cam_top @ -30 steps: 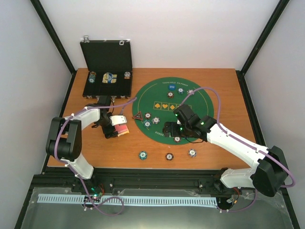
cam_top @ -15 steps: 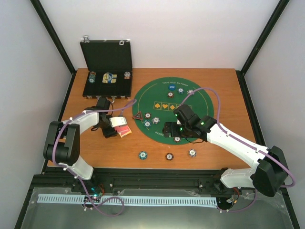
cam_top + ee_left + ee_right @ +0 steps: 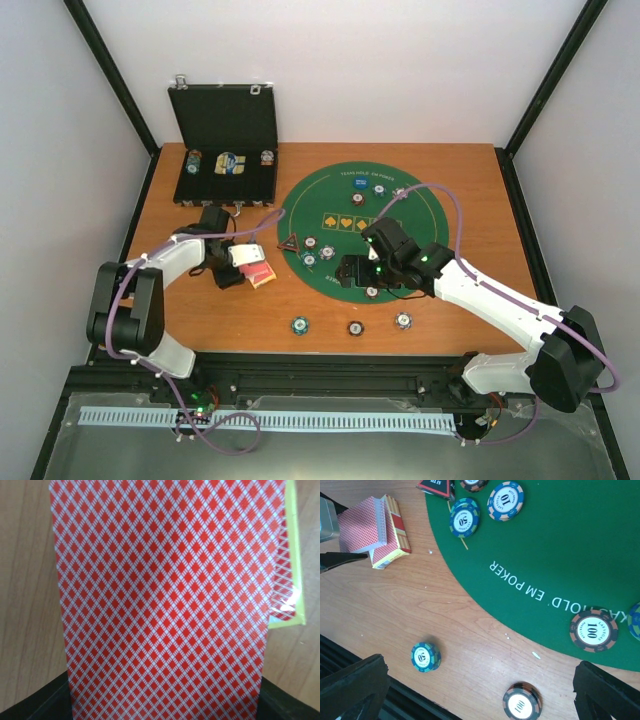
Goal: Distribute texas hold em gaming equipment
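My left gripper (image 3: 236, 264) is shut on a deck of red-backed playing cards (image 3: 165, 595), low over the wooden table left of the mat. A yellow-and-red card box (image 3: 396, 527) lies beside the deck (image 3: 362, 524). My right gripper (image 3: 352, 272) is open and empty above the mat's near-left edge; its fingers (image 3: 355, 680) are wide apart. The black red-edged triangle marker (image 3: 290, 244) and chips (image 3: 312, 242) lie on the mat's left side. A blue 50 chip (image 3: 464, 517) and a 10 chip (image 3: 505, 500) lie near it.
The big green felt mat (image 3: 420, 215) covers the table's middle. Three chip stacks stand near the front edge: blue (image 3: 299, 325), brown (image 3: 355, 328), white (image 3: 403, 320). A brown 100 chip (image 3: 594, 630) lies on the mat. The open black case (image 3: 225, 160) sits at the far left.
My left gripper has moved slightly away from the front edge with the cards, and its elbow has swung left. My right gripper has barely shifted.
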Robot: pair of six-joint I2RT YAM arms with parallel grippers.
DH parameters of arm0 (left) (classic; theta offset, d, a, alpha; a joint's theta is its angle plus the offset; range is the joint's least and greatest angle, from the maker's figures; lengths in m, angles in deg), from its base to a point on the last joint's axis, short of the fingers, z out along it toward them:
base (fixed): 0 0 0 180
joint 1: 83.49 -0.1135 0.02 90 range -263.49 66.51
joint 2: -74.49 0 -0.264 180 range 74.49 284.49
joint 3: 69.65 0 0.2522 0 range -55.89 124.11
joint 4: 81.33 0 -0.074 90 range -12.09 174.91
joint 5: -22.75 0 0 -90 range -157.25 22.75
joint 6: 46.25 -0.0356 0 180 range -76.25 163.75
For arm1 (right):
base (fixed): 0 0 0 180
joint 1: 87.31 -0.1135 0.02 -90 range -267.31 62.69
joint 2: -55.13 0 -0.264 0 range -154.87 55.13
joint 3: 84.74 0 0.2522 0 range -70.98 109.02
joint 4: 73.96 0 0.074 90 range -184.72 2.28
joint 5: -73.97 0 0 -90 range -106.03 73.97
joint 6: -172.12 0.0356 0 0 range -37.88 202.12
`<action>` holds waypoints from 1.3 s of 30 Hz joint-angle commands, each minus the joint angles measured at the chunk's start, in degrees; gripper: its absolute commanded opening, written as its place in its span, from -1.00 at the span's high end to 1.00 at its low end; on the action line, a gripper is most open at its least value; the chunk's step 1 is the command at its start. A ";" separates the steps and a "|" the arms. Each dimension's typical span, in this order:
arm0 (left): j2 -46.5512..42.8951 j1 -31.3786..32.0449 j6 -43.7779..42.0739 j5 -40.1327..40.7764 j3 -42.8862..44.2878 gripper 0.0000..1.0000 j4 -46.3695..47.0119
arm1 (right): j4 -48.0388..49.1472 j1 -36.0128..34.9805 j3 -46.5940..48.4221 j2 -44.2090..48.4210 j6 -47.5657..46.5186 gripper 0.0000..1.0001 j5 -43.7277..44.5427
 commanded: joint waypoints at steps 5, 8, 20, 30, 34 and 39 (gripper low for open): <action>-7.59 0.34 -0.82 -3.35 3.54 0.95 -6.19 | 3.92 -0.55 0.21 -0.67 1.03 -1.00 -5.25; -9.18 0.34 -0.94 -4.44 4.18 0.98 -8.63 | 6.75 -0.58 0.26 -0.97 1.51 -0.98 -8.42; -17.39 2.84 0.81 -11.01 7.26 0.98 -17.88 | 22.72 -1.76 1.47 -7.76 6.24 -0.57 -21.19; -21.06 8.44 3.88 -9.93 7.45 0.98 -19.67 | 32.79 -4.88 3.18 -14.04 10.19 -0.48 -25.24; -22.27 9.06 4.45 -10.79 8.34 0.98 -20.96 | 37.07 -5.54 2.65 -15.46 12.09 -0.40 -26.33; -23.64 9.13 4.32 -11.45 8.23 0.98 -21.65 | 42.88 -5.82 1.32 -16.61 14.87 -0.39 -27.66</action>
